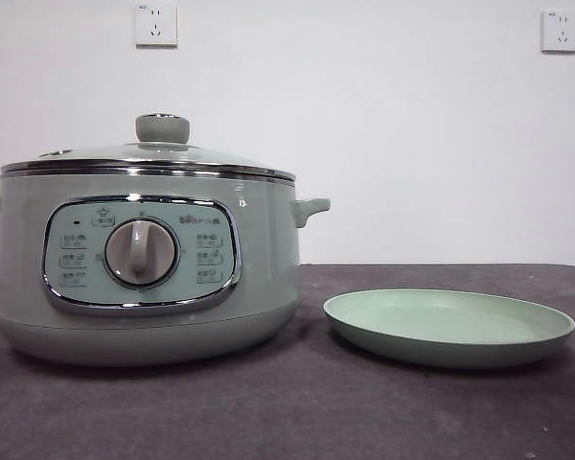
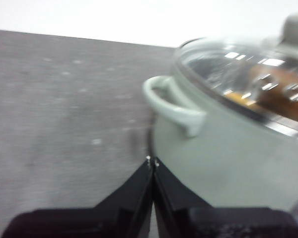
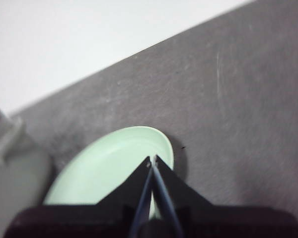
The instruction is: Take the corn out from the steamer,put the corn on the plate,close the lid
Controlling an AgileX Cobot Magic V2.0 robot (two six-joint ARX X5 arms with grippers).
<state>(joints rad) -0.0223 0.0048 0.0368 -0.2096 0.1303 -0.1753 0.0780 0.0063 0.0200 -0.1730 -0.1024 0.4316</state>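
Nearest lies the dark grey table (image 1: 297, 412), its matte surface faintly mottled and scuffed. On it, front right, rests the plate (image 1: 448, 331): shallow, round, smooth pale green with a low raised rim, nothing on it. To its left, close but not touching, stands the steamer (image 1: 144, 268), a broad round pot of glossy grey-green, its rounded control panel framed in chrome with a fat central dial and stubby side handles. The lid (image 1: 153, 153) sits shut on top, domed glass in a bright chrome band with a grey-green knob.

In the left wrist view the left gripper (image 2: 152, 161) hangs by the steamer's side, near one looped handle, its black wedge-shaped jaws pressed together at the tips and holding nothing. Through the glass there, an orange-yellow blur inside the pot looks like the corn (image 2: 283, 96), though it is too smeared to be sure.

The right gripper (image 3: 152, 159) hovers short of the plate, jaws likewise pressed together.

Farthest, a plain white wall (image 1: 383, 125) carries two white sockets.
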